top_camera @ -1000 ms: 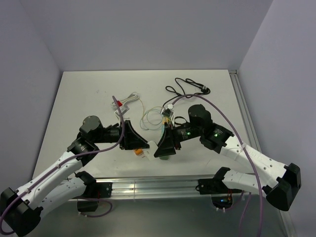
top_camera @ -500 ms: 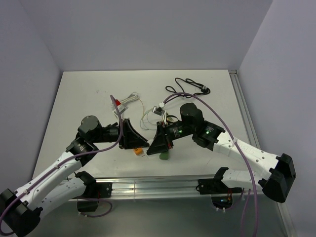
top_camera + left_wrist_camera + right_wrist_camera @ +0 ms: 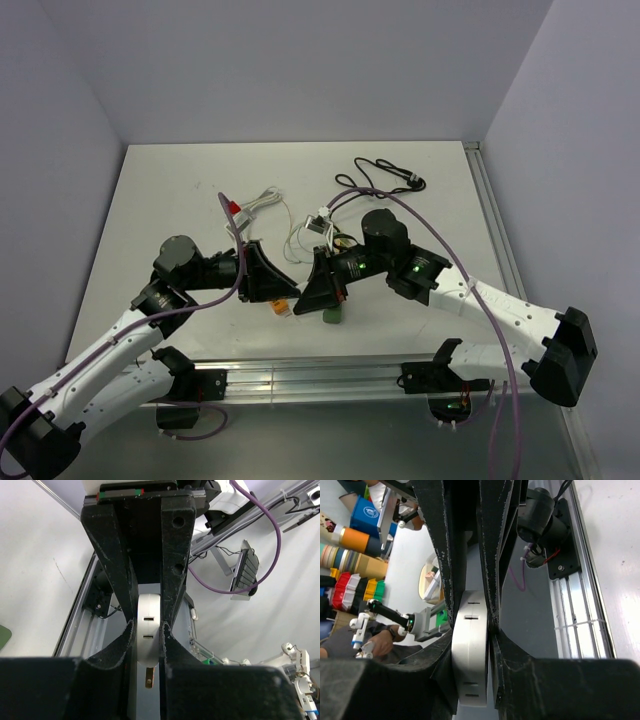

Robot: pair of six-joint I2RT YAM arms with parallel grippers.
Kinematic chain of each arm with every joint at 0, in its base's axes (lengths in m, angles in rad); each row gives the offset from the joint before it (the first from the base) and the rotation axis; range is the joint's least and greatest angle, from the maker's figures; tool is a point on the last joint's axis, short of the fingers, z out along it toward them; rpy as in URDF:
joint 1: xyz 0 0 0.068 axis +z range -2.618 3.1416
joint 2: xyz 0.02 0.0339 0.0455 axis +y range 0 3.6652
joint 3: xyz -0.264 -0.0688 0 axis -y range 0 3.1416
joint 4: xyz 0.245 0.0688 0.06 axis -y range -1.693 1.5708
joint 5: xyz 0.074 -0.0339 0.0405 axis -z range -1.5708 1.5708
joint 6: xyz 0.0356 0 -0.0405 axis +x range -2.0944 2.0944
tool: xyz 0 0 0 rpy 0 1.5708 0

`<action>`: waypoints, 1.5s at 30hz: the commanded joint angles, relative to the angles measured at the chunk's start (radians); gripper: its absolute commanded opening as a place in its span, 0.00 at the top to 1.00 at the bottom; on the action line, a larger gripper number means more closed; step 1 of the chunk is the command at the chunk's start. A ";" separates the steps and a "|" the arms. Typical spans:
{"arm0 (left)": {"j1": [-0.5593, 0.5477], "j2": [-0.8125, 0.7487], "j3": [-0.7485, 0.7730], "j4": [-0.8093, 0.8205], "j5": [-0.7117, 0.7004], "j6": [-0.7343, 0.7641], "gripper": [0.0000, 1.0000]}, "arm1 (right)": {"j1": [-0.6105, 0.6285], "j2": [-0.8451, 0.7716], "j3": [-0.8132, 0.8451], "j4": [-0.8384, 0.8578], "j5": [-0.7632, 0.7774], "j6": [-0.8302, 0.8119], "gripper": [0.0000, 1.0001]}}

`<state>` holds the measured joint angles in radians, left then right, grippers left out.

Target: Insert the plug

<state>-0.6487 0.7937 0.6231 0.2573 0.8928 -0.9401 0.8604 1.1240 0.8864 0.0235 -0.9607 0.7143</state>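
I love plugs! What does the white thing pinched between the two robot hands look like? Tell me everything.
The white piece looks like smooth hard plastic, thin with a rounded end. Two short dark slots mark its edge, and a small brass-coloured prong shows lower down. It is held edge-on near the front of the table. The jaws of the left gripper squeeze its sides; the right gripper has its jaws loosely around the opposite end.
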 commanded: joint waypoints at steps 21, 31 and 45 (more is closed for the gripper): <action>-0.005 -0.016 0.044 -0.056 -0.066 0.068 0.81 | 0.023 0.008 0.072 0.026 0.132 -0.009 1.00; -0.003 -0.221 0.268 -0.795 -1.095 0.123 0.00 | 0.023 0.137 0.259 -0.342 0.312 -0.157 1.00; -0.003 -0.487 0.242 -0.984 -1.419 0.006 0.00 | 0.089 0.629 0.738 -0.778 0.698 -0.272 1.00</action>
<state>-0.6533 0.3378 0.8768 -0.6941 -0.4728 -0.9157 0.9237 1.6810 1.5154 -0.6167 -0.3767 0.4870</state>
